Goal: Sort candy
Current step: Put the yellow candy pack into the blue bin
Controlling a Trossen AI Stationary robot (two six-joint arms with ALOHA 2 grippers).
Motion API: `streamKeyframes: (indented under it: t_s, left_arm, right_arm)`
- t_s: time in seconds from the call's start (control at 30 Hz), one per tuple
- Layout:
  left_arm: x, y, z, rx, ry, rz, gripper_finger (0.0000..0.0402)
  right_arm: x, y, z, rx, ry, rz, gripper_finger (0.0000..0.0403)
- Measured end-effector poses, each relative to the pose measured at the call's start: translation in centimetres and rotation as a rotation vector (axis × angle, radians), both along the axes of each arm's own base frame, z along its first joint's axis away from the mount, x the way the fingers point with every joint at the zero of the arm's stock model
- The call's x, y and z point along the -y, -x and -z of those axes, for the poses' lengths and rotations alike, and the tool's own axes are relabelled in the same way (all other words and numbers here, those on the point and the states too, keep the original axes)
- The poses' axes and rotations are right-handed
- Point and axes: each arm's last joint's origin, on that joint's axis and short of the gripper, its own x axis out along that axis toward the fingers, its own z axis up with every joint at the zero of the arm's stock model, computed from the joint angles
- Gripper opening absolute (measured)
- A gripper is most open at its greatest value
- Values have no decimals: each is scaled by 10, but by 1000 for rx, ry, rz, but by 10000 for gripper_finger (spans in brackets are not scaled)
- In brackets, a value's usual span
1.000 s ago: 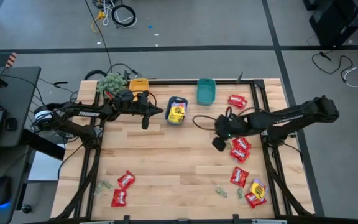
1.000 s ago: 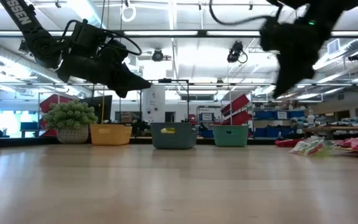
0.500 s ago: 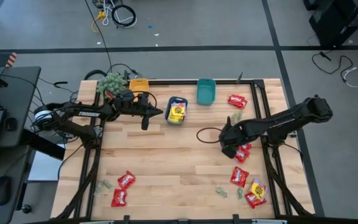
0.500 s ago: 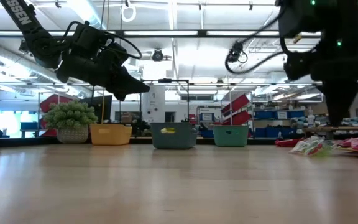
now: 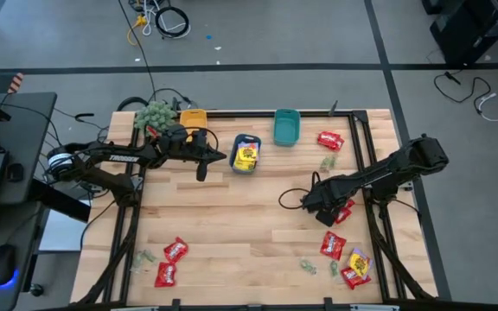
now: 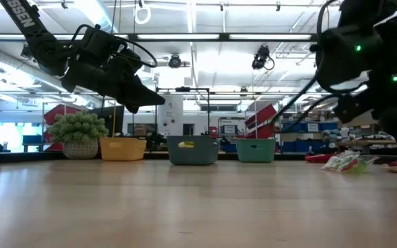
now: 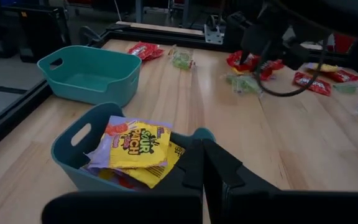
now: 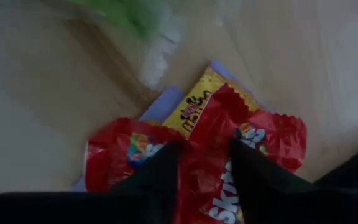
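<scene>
Pale butcher-block wooden table (image 5: pixel 232 216) framed by black rails sits on a grey floor, with workshop shelving beyond; small red, yellow and pale green candy packets (image 5: pixel 333 244) lie scattered at its near corners and right side, some yellow ones in the blue plastic bin (image 5: pixel 246 154). The right gripper (image 8: pixel 204 163) presses down with fingers parted astride a red packet (image 8: pixel 253 149); the left gripper (image 5: pixel 202 168) hovers clenched and empty near the bins
</scene>
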Motion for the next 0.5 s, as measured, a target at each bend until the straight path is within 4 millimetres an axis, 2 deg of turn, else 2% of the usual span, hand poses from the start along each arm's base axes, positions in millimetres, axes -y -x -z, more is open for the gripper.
streamKeyframes:
  t_s: [0.13, 0.17, 0.3, 0.5]
  left_arm:
    - [0, 0, 0, 1, -1, 0, 1]
    - [0, 0, 0, 2, -1, 0, 1]
    - [0, 0, 0, 0, -1, -2, 1]
    - [0, 0, 0, -1, 0, -2, 1]
  right_arm:
    - [1, 0, -7, 22, -6, 3, 26]
    - [1, -2, -11, 39, -9, 5, 14]
    - [-1, -6, -32, 113, -27, 35, 16]
    - [-8, -26, -59, 343, -78, -4, 3]
